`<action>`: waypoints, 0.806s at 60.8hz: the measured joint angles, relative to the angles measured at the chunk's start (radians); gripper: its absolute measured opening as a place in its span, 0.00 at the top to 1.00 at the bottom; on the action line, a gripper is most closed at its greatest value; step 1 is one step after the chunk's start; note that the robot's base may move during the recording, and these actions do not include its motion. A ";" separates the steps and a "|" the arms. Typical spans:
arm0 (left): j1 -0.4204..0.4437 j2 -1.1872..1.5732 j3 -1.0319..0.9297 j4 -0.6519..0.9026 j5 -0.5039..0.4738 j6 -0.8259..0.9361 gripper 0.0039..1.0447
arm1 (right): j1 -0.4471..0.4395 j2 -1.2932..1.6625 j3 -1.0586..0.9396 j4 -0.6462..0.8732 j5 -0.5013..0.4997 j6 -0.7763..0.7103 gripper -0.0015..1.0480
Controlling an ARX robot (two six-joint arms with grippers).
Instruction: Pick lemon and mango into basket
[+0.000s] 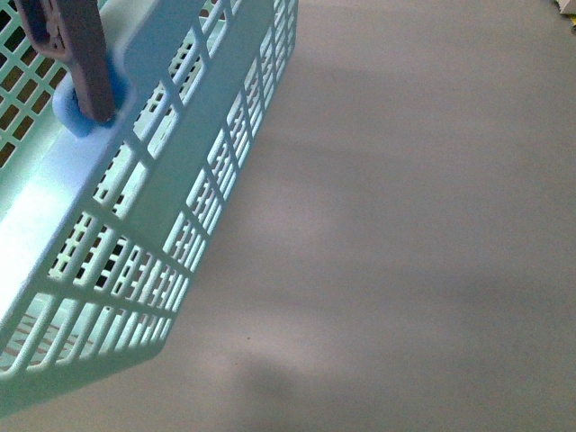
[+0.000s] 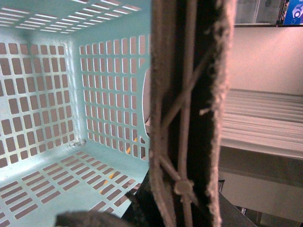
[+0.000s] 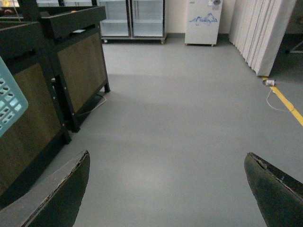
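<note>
- A grey floor (image 3: 180,123) is shown in the right wrist view and is seen again in the front view (image 1: 405,225).
- Dark wooden stands (image 3: 78,61) are set along one side.
- Glass-door fridges (image 3: 132,19) and a white cabinet (image 3: 202,21) are ranged at the far wall.
- A yellow line (image 3: 289,105) is painted near pale curtains (image 3: 260,33).
- White shelves (image 2: 265,118) are seen in the left wrist view.

Place looked like a shop | glass-door fridges (image 3: 132,19) lined the back wall | dark wooden display stands (image 3: 80,66) stood alongside | shopping basket (image 1: 193,135) was present
</note>
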State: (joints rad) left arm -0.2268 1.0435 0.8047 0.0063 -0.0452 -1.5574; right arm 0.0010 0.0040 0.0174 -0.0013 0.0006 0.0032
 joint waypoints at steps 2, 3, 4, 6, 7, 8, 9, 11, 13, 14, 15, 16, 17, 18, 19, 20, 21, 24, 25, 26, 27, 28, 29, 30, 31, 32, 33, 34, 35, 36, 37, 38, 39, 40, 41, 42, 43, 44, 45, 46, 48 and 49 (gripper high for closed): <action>0.000 0.000 0.000 0.000 0.000 0.000 0.95 | 0.000 0.000 0.000 0.000 -0.001 0.000 0.08; 0.000 0.000 0.000 0.000 0.000 0.000 0.95 | 0.000 0.000 0.000 0.000 -0.001 0.000 0.08; 0.000 0.000 0.000 0.000 0.000 0.000 0.95 | 0.000 0.000 0.000 0.000 -0.001 -0.001 0.08; 0.000 0.000 0.000 0.000 0.001 0.000 0.95 | 0.000 0.000 0.000 0.000 0.000 0.000 0.08; 0.000 0.000 0.000 0.000 0.000 0.000 0.95 | 0.000 0.000 0.000 0.000 -0.001 0.000 0.08; 0.000 0.000 0.000 0.000 0.000 0.000 0.95 | 0.000 0.000 0.000 0.000 0.000 0.000 0.08; 0.000 0.000 0.000 0.000 0.000 0.000 0.95 | 0.000 0.000 0.000 0.000 -0.001 0.000 0.08; 0.000 0.000 0.000 0.000 0.000 0.000 0.95 | 0.000 0.000 0.000 0.000 -0.001 0.000 0.08; 0.000 0.000 0.000 0.000 0.000 0.000 0.95 | 0.000 0.000 0.000 0.000 -0.001 0.000 0.08; 0.000 0.000 0.000 0.000 0.000 0.000 0.95 | 0.000 0.000 0.000 0.000 -0.001 0.000 0.08; 0.000 0.000 0.000 0.000 0.000 0.000 0.95 | 0.000 0.000 0.000 0.000 0.000 0.000 0.08; 0.000 0.000 0.000 0.000 0.000 0.000 0.95 | 0.000 0.000 0.000 0.000 0.000 0.000 0.08; 0.000 0.000 0.000 0.000 0.000 0.000 0.95 | 0.000 0.000 0.000 0.000 -0.001 0.000 0.08; 0.000 0.000 0.000 0.000 0.000 0.000 0.95 | 0.000 0.000 0.000 0.000 -0.001 0.000 0.08; 0.000 0.000 0.000 0.000 0.000 0.000 0.95 | 0.000 0.000 0.000 0.000 -0.001 0.000 0.08; 0.000 0.000 0.000 0.000 0.000 0.000 0.95 | 0.000 0.000 0.000 0.000 -0.001 -0.001 0.08; 0.000 0.000 0.000 0.000 0.000 0.000 0.95 | 0.000 0.000 0.000 0.000 -0.001 0.000 0.08; 0.000 0.000 0.000 0.000 0.001 0.000 0.95 | 0.000 0.000 0.000 0.000 0.000 -0.001 0.08; 0.000 0.000 0.000 0.000 0.000 0.000 0.95 | 0.000 0.000 0.000 0.000 0.000 0.000 0.08; 0.000 0.000 0.000 0.000 0.000 0.000 0.95 | 0.000 0.000 0.000 0.000 -0.001 -0.001 0.08; 0.000 0.000 0.000 0.000 0.000 0.000 0.95 | 0.000 0.000 0.000 0.000 -0.001 0.000 0.08; 0.000 0.000 0.000 0.000 0.001 0.000 0.95 | 0.000 0.000 0.000 0.000 0.000 0.000 0.08; 0.000 0.000 0.000 0.000 0.000 0.000 0.95 | 0.000 0.000 0.000 0.000 -0.001 -0.001 0.08; 0.000 0.000 0.000 0.000 0.001 0.000 0.95 | 0.000 0.000 0.000 0.000 -0.001 0.000 0.08; 0.000 0.000 0.000 0.000 0.001 0.000 0.95 | 0.000 0.000 0.000 0.000 0.000 0.000 0.08; 0.000 0.000 0.000 0.000 0.000 0.000 0.95 | 0.000 0.000 0.000 0.000 0.000 0.000 0.08; 0.000 0.000 0.000 0.000 0.000 0.000 0.95 | 0.000 0.000 0.000 0.000 -0.001 -0.001 0.08; 0.000 0.000 0.000 0.000 0.000 0.000 0.95 | 0.000 0.000 0.000 0.000 -0.001 0.000 0.08; 0.000 0.000 0.000 0.000 0.000 0.000 0.95 | 0.000 0.000 0.000 0.000 -0.001 -0.001 0.08; 0.000 0.000 0.000 0.000 0.000 0.000 0.95 | 0.000 0.000 0.000 0.000 -0.001 0.000 0.08; 0.000 0.000 0.000 0.000 0.000 0.000 0.95 | 0.000 0.000 0.000 0.000 0.000 0.000 0.08; 0.000 0.000 0.000 0.000 0.000 0.000 0.95 | 0.000 0.000 0.000 0.000 -0.001 0.000 0.08; 0.000 0.000 0.000 0.000 0.000 0.000 0.95 | 0.000 0.000 0.000 0.000 -0.001 0.000 0.08; 0.000 0.000 0.000 0.000 0.000 0.000 0.95 | 0.000 0.000 0.000 0.000 -0.001 -0.001 0.08; 0.000 0.000 0.000 0.000 0.000 0.000 0.95 | 0.000 0.000 0.000 0.000 -0.001 0.000 0.08; 0.000 0.000 0.000 0.000 0.000 0.000 0.95 | 0.000 0.000 0.000 0.000 -0.001 0.000 0.08; 0.000 0.000 0.000 0.000 0.000 0.000 0.95 | 0.000 0.000 0.000 0.000 0.000 0.000 0.08; 0.000 0.000 0.000 0.000 0.001 0.000 0.95 | 0.000 0.000 0.000 0.000 0.000 0.000 0.08; 0.000 0.000 0.000 0.000 0.000 0.000 0.95 | 0.000 0.000 0.000 0.000 0.000 0.000 0.08; 0.000 0.000 0.000 0.000 0.001 0.000 0.95 | 0.000 0.000 0.000 0.000 0.000 0.000 0.08; 0.000 0.000 0.000 0.000 0.001 0.000 0.95 | 0.000 0.000 0.000 0.000 -0.001 0.000 0.08; 0.000 0.000 0.000 0.000 0.001 0.000 0.95 | 0.000 0.000 0.000 0.000 -0.001 -0.001 0.08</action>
State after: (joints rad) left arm -0.2268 1.0435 0.8047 0.0063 -0.0444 -1.5574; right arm 0.0010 0.0040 0.0174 -0.0013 -0.0002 0.0025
